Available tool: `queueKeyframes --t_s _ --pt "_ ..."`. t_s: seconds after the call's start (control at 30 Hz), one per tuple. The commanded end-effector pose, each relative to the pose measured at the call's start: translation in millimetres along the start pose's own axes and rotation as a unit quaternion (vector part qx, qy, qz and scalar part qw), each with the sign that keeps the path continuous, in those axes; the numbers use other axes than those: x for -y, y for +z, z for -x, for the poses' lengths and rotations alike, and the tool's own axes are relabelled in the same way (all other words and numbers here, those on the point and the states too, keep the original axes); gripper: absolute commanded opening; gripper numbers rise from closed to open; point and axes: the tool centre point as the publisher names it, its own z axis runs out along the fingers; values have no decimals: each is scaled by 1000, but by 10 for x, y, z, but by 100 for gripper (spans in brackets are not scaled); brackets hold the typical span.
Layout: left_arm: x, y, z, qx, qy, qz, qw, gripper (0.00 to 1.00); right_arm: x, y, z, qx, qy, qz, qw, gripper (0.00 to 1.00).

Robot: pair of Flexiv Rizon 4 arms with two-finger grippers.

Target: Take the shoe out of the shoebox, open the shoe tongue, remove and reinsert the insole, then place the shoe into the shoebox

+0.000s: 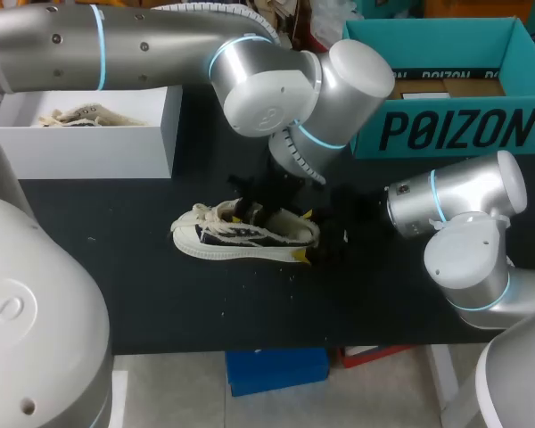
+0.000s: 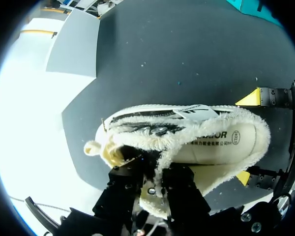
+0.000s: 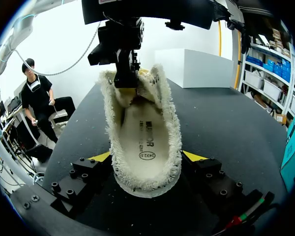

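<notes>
Shoe (image 1: 241, 234), fleece-lined, judged light and floppy, best held at its firmer heel (image 3: 146, 183): right gripper (image 3: 147, 157) clamped across heel, left gripper (image 3: 126, 78) pinching tongue (image 2: 160, 164).

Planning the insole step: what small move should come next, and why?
Probably the left gripper pulls the tongue up, away from the heel: it pinches the tongue, the right gripper clamps the heel, and the insole lies inside the shoe.
</notes>
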Motion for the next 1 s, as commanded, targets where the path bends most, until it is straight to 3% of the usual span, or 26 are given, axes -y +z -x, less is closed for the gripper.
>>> queueKeyframes --t_s 0.03,0.57,1.0 --pt "19 -15 25 -6 -4 0 1000 0 -9 7 12 0 1 -2 1000 0" --pt "87 -246 238 -63 -25 -14 998 0 -9 7 12 0 1 -2 1000 0" --pt "98 -442 559 -119 -48 -39 991 0 -9 7 12 0 1 -2 1000 0"
